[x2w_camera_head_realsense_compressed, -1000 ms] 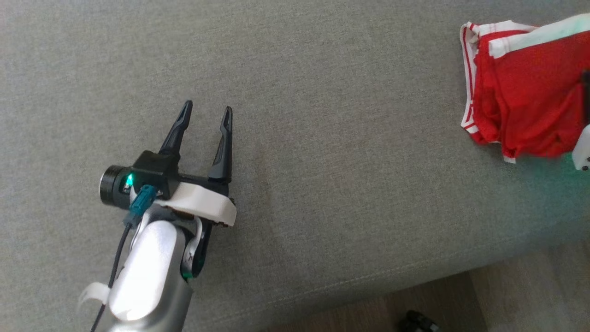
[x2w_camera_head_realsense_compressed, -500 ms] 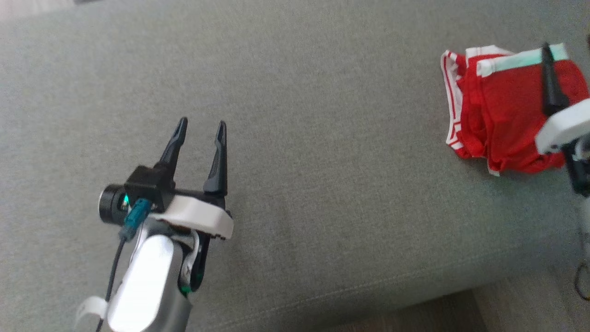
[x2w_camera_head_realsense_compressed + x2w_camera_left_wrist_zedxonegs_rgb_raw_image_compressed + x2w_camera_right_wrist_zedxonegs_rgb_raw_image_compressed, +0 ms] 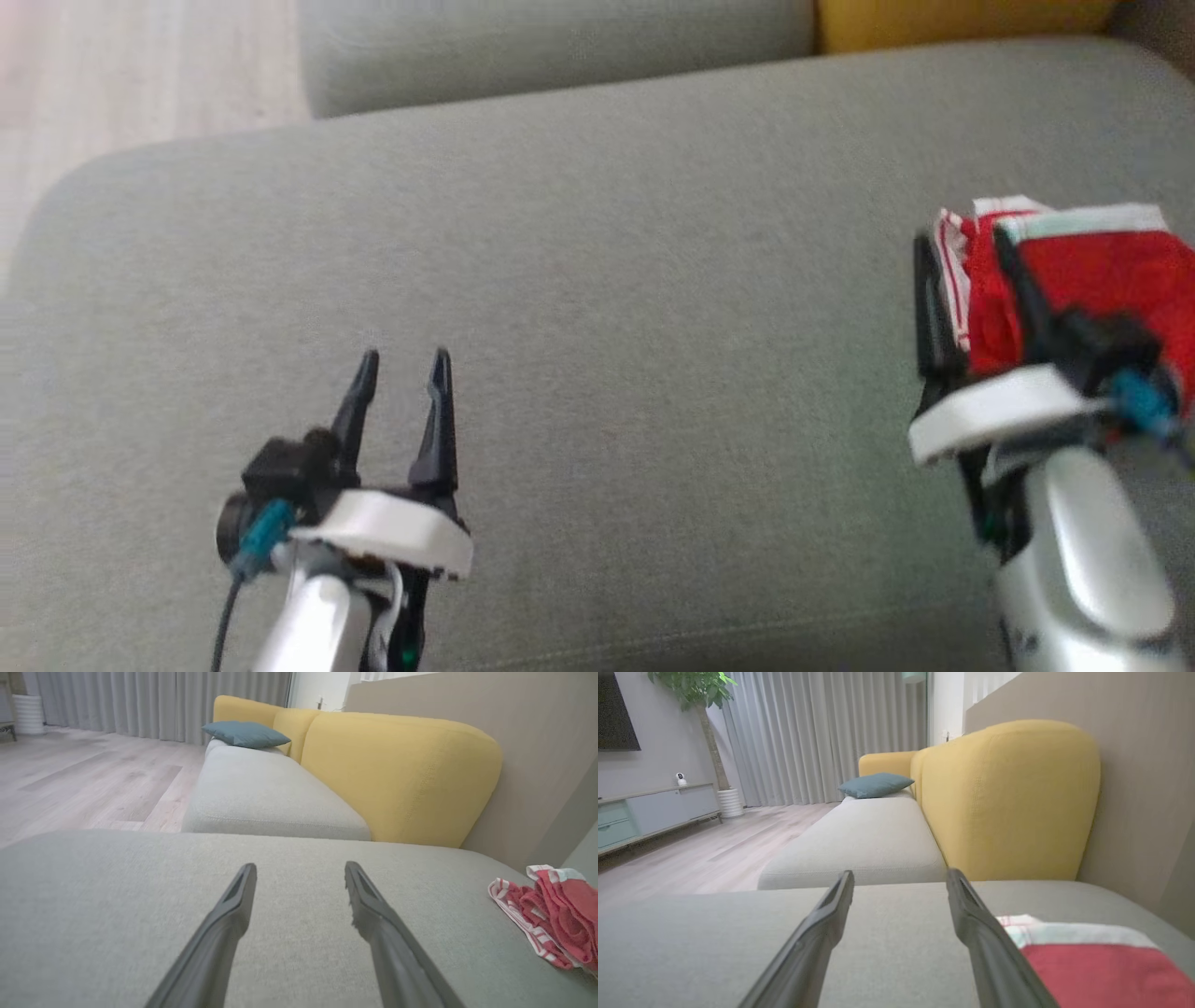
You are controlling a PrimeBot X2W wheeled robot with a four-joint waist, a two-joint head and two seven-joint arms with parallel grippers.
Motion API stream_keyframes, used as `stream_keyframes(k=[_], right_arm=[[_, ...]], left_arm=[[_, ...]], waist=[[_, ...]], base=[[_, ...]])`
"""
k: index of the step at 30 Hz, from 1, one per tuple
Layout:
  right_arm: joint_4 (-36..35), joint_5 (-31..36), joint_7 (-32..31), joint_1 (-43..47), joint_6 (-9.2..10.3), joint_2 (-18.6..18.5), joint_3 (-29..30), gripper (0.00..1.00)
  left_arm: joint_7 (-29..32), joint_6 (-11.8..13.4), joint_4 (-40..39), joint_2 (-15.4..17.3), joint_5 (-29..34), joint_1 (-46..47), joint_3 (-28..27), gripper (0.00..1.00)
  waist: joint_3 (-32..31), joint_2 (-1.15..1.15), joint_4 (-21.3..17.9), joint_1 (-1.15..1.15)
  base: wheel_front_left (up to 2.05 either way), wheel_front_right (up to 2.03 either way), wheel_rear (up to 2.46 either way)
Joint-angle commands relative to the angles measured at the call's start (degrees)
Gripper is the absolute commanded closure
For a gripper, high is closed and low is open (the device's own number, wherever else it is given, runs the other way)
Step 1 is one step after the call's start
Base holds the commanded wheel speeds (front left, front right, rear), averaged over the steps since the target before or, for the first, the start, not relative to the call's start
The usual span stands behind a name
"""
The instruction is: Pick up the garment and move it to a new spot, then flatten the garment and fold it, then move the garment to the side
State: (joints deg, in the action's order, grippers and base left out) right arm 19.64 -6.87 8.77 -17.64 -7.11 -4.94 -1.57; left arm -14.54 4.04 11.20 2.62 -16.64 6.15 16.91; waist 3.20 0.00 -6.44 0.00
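The garment point(image 3: 1102, 271), red with white striped trim, lies folded in a small pile at the right end of the grey sofa seat point(image 3: 607, 280). It also shows at the right edge as the garment point(image 3: 556, 914) and low right as the garment point(image 3: 1101, 970). My right gripper point(image 3: 962, 238) hangs open just above the pile's left part, with nothing between its fingers. Far to the left, my left gripper point(image 3: 403, 359) stands open and empty over bare cushion. Its fingers point(image 3: 233, 905) point toward the yellow backrest.
A yellow backrest point(image 3: 402, 770) rises behind the seat, with a beige wall point(image 3: 1134, 765) to the right. A second grey seat point(image 3: 859, 844) carries a teal cushion point(image 3: 875, 785). Wood floor point(image 3: 121, 84) lies off the seat's left end.
The head camera has tilted up, so the whole picture shifted down. My right gripper has let go of the garment, opened, and pulled back over the pile's left side. The left gripper stayed open.
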Motion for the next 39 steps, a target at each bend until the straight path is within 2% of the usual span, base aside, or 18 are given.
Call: stream_keyframes(k=[1,7,12,16,20,31,39], right_arm=[[-2.37,0.58,1.1,-0.51,-0.37,0.38,-0.92,0.0],[-3.26,1.49,3.75,7.3,-0.37,1.95,0.62,0.0],[-3.89,-2.13,5.12,10.72,-0.37,2.04,-0.74,0.0],[-4.04,-3.26,5.61,11.72,-0.37,2.05,-1.18,0.0],[-3.75,-3.51,5.8,11.99,-0.37,2.05,-1.5,0.0],[-3.18,-3.85,6.06,12.25,-0.37,2.06,-2.54,0.0],[-3.2,-4.05,6.13,12.04,-0.37,2.06,-2.69,0.0]], left_arm=[[-0.46,-0.07,-2.16,0.26,0.2,1.29,-1.29,0.0],[-0.46,0.27,-2.16,0.26,0.88,-2.13,-1.06,0.0],[-0.46,0.29,-3.69,0.26,2.78,-4.72,-2.15,0.0],[-0.46,-1.56,-3.99,0.26,-1.44,-6.17,-2.77,0.0],[-0.46,-2.37,-4.74,0.26,-1.45,-6.27,-3.89,0.0],[-0.46,0.07,-4.8,0.26,1.12,-6.31,-4.32,0.0],[-0.46,-0.08,-6.48,0.26,0.62,-6.56,-4.65,0.0]], waist=[[-2.3,0.0,2.08,0.0],[-3.88,0.0,3.56,0.0],[-4.33,0.0,3.06,0.0],[-4.46,0.0,2.69,0.0],[-4.4,0.0,2.42,0.0],[-4.51,0.0,1.87,0.0],[-4.34,0.0,1.73,0.0]], base=[[0.0,0.0,0.0],[0.0,0.0,0.0],[0.0,0.0,0.0],[0.0,0.0,0.0],[0.0,0.0,0.0],[0.0,0.0,0.0],[0.0,0.0,0.0]])
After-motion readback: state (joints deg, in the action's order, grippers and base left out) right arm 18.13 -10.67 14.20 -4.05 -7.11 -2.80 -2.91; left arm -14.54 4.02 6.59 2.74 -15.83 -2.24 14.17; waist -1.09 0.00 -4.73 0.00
